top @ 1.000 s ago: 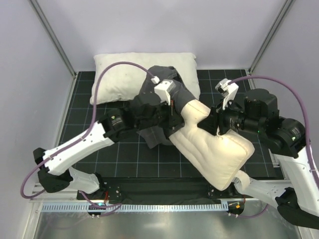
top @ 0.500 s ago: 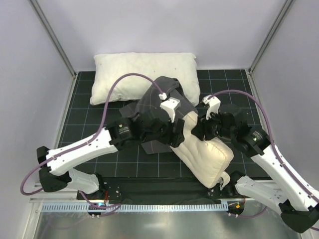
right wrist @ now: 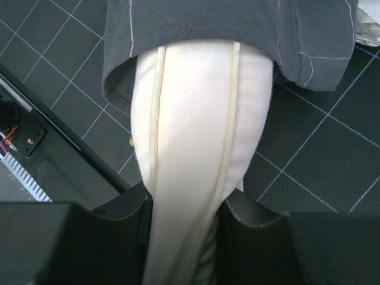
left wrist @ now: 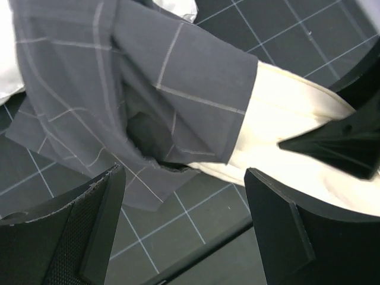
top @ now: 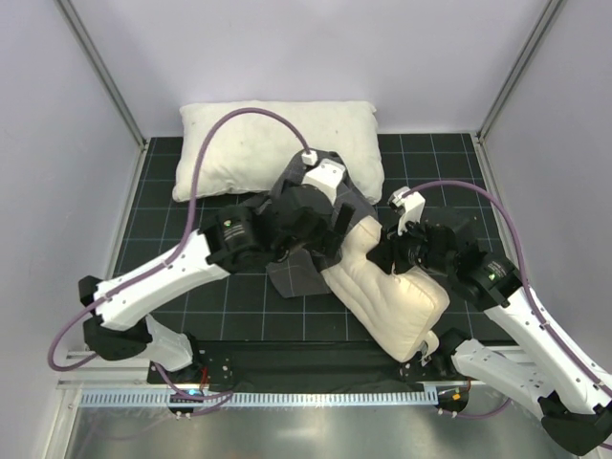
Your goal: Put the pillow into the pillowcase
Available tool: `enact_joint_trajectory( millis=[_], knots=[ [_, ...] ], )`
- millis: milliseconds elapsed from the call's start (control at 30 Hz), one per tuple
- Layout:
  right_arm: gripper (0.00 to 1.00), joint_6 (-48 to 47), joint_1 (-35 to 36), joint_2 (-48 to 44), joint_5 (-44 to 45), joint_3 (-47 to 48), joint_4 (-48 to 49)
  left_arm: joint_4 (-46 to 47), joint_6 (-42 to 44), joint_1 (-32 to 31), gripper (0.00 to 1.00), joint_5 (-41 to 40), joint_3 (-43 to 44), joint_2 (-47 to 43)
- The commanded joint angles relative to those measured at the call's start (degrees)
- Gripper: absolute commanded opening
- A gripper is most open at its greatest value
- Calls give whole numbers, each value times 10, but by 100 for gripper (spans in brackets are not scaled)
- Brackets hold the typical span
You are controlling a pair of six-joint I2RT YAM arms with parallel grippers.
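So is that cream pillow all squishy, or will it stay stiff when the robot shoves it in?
Probably squishy: the pillow pinches narrow where the right gripper squeezes it. Pushed, it would likely bend, not slide straight; in the top view it bulges wide behind the grip. It is probably light for its size, being so puffy.

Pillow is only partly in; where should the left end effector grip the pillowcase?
The loose hem at the pillowcase mouth, beside the pillow, from the mouth side: that edge gapes open, so the open left end effector could straddle it.

The black gridded worktop (top: 153, 239) carries a plain white pillow (top: 239, 143); against it lies the pillowcase (top: 296, 277), the pillow (top: 402, 306) partly inside
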Motion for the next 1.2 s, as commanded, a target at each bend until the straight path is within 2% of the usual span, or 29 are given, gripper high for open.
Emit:
enact_joint_trajectory(
  millis=[0,233,367,400,533,567,633,667,700,733,967,1167],
  knots=[
    [4,-12,2,-9,-6,9,83,-34,48,-7,86,-16,53,51],
    [4,-10,2,-16,-11,12,87,-61,76,-10,86,-24,137,142],
    [4,-12,2,-17,-10,12,84,-91,66,-10,81,-93,164,178],
    [4,-11,2,-17,-10,12,83,-107,61,-10,74,-104,169,186],
    [4,-12,2,-22,-11,14,85,-118,57,-7,56,-135,179,209],
    [4,-12,2,-23,-10,13,86,-118,58,-4,42,-135,180,209],
    [4,-13,2,-25,-7,15,87,-113,59,0,25,-133,181,212],
    [4,-15,2,-29,-6,15,89,-109,61,2,9,-128,184,213],
    [4,-16,2,-31,-2,16,88,-105,63,2,2,-117,187,213],
    [4,-19,2,-33,11,20,88,-97,65,1,0,-85,191,211],
    [4,-30,2,-67,36,34,107,-55,29,2,0,138,211,179],
    [4,-25,2,-98,22,-2,164,62,-28,-5,0,324,134,96]
  ],
)
